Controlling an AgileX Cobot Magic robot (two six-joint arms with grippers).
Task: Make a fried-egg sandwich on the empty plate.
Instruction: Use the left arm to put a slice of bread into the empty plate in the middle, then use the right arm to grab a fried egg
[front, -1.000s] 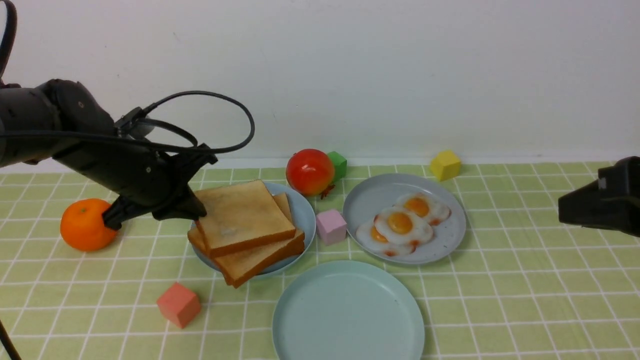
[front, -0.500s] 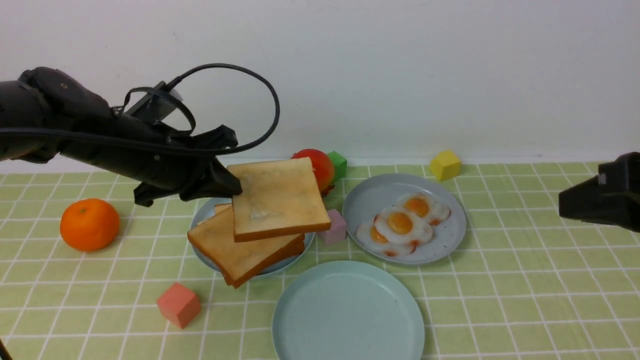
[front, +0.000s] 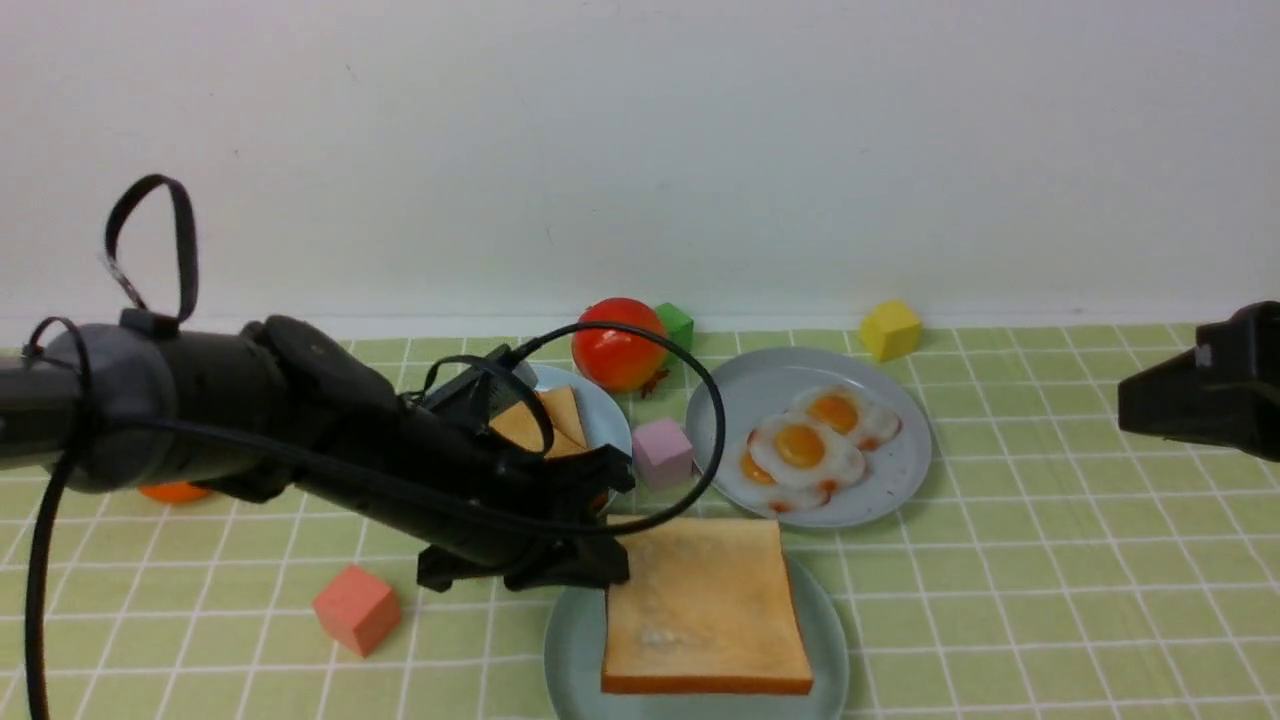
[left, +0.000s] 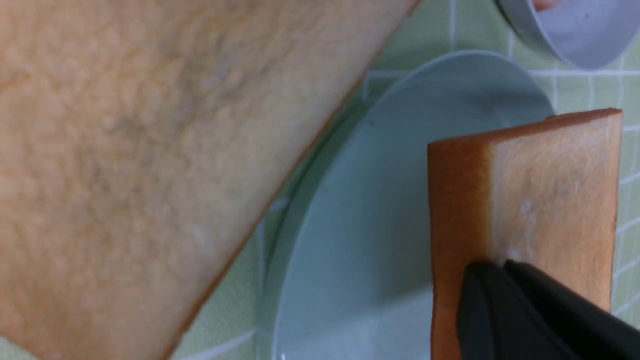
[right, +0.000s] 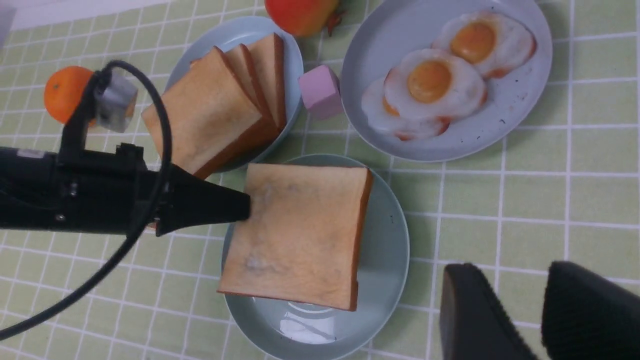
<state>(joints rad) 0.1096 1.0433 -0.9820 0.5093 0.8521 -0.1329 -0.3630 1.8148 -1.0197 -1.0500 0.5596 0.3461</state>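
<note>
My left gripper (front: 612, 562) is shut on the edge of a square tan toast slice (front: 705, 605), holding it flat over the pale aqua plate (front: 828, 640). Whether the slice touches the plate I cannot tell. In the left wrist view the black fingers (left: 492, 280) pinch the slice (left: 550, 190) above the plate (left: 380, 210). The fried egg (front: 805, 450) lies on the grey-blue plate (front: 890, 490) between two other eggs. My right gripper (right: 515, 272) hangs open and empty off the aqua plate's (right: 395, 250) right. No sandwich is in view.
Loose toast slices (right: 220, 105) lie on a light-blue plate (front: 610, 425) behind my left arm. A red tomato (front: 620, 345), a pink cube (front: 662, 452), a green cube (front: 678, 325), a yellow cube (front: 890, 328), a salmon cube (front: 357, 608) and a half-hidden orange (front: 175, 492) stand around.
My left arm lifted the top toast slice off the stack and swung it forward and down over the aqua plate. The right arm has stayed in place.
</note>
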